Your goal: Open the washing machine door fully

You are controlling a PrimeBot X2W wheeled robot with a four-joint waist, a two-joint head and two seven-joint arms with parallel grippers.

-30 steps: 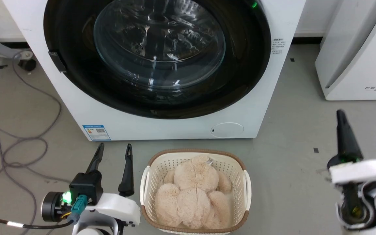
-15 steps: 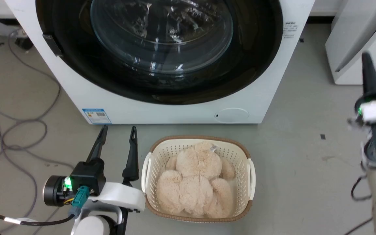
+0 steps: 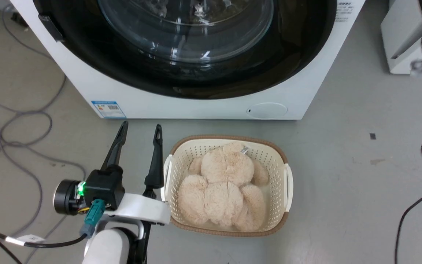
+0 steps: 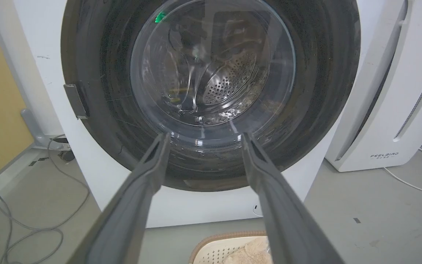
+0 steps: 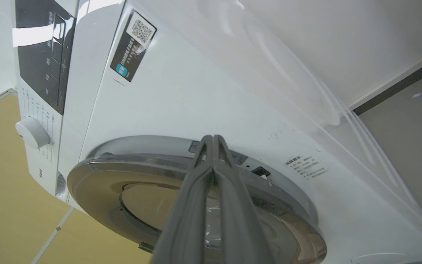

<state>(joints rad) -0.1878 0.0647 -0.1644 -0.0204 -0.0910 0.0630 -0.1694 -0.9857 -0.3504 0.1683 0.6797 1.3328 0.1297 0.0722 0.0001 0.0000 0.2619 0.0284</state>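
The washing machine stands on the grey floor, and the washing machine door stands ajar at its front, the black rim covering most of that face and the steel drum visible through the bulging glass. A small dark latch piece sits on the rim at the machine's left side. The left end effector is low in front of the machine, just below its bottom left corner near the blue label sticker, with its two fingers spread apart and nothing between them. In its wrist view those fingers frame the lower part of the glass without touching the door. The right end effector is raised off the machine's right side. Its fingers are pressed together with nothing between them, and in its wrist view the tips point at the machine's front just above the door's silver edge; whether they touch it I cannot tell. A white knob and a dark control panel sit at the top of the machine. In front of the machine, below the small round flap, a cream basket holds a beige plush toy. Grey cables loop on the floor left of the machine, and a white appliance stands to its right.
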